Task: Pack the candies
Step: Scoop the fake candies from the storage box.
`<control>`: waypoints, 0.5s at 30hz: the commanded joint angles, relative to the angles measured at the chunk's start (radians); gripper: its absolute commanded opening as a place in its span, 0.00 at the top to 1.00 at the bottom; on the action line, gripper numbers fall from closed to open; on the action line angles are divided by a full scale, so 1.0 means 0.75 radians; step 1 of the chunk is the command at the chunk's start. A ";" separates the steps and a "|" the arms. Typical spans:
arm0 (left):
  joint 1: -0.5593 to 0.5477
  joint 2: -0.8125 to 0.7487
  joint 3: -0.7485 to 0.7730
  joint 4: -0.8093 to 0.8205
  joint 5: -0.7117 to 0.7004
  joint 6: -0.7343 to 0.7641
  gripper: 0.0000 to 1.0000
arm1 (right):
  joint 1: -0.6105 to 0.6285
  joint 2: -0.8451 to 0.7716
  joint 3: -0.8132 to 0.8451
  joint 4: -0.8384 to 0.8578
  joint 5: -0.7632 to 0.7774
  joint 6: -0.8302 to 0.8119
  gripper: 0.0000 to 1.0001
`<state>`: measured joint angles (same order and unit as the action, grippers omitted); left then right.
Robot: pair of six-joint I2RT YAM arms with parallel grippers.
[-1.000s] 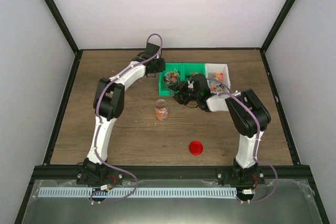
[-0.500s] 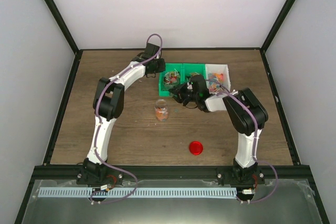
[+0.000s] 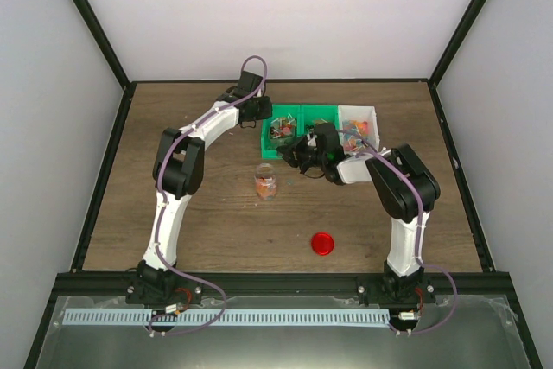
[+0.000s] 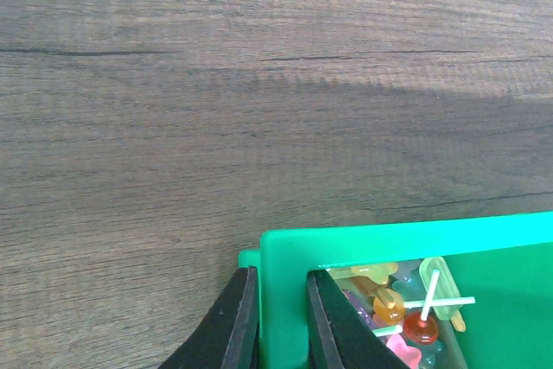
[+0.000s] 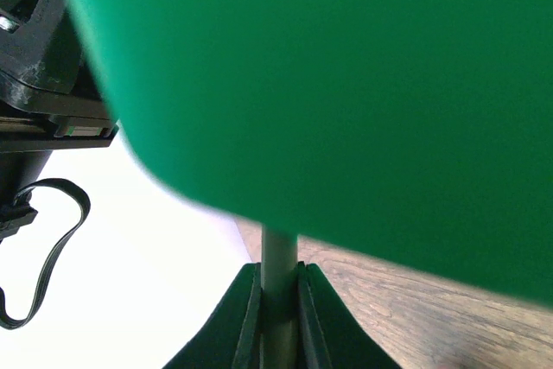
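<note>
Left gripper (image 4: pixel 278 321) is clamped on the left wall of the green bin (image 4: pixel 389 239), 1 finger on each side. Right gripper (image 5: pixel 279 317) pinches a thin edge, probably the bin's near wall; the view is blurred. Candies (image 4: pixel 402 307) lie inside the bin, near the gripped wall, with more in the white bin (image 3: pixel 360 111) just beside it. Jar (image 3: pixel 266 183) stands near the bin's front-left corner. Red lid (image 3: pixel 322 243) sits well apart, toward the bases. The wood table (image 3: pixel 190 213) extends wide to the left of the bin.
</note>
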<state>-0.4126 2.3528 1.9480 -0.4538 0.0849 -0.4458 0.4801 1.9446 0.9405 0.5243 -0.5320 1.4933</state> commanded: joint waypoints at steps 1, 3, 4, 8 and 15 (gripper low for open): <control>-0.008 0.160 -0.124 -0.367 0.108 -0.046 0.88 | -0.003 0.002 0.033 -0.017 -0.030 -0.023 0.99; -0.008 0.161 -0.123 -0.367 0.108 -0.046 0.88 | -0.006 -0.006 0.034 0.005 -0.052 -0.042 0.99; -0.008 0.160 -0.123 -0.367 0.108 -0.046 0.88 | -0.006 -0.007 0.033 0.019 -0.065 -0.058 0.99; -0.008 0.159 -0.123 -0.367 0.109 -0.046 0.88 | -0.008 -0.018 -0.011 0.173 -0.130 -0.083 0.99; -0.008 0.151 -0.127 -0.368 0.104 -0.043 0.88 | -0.023 -0.058 -0.105 0.295 -0.162 -0.097 0.99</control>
<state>-0.4114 2.3524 1.9472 -0.4530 0.0879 -0.4458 0.4671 1.9438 0.8822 0.6319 -0.5983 1.4525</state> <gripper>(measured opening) 0.125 0.107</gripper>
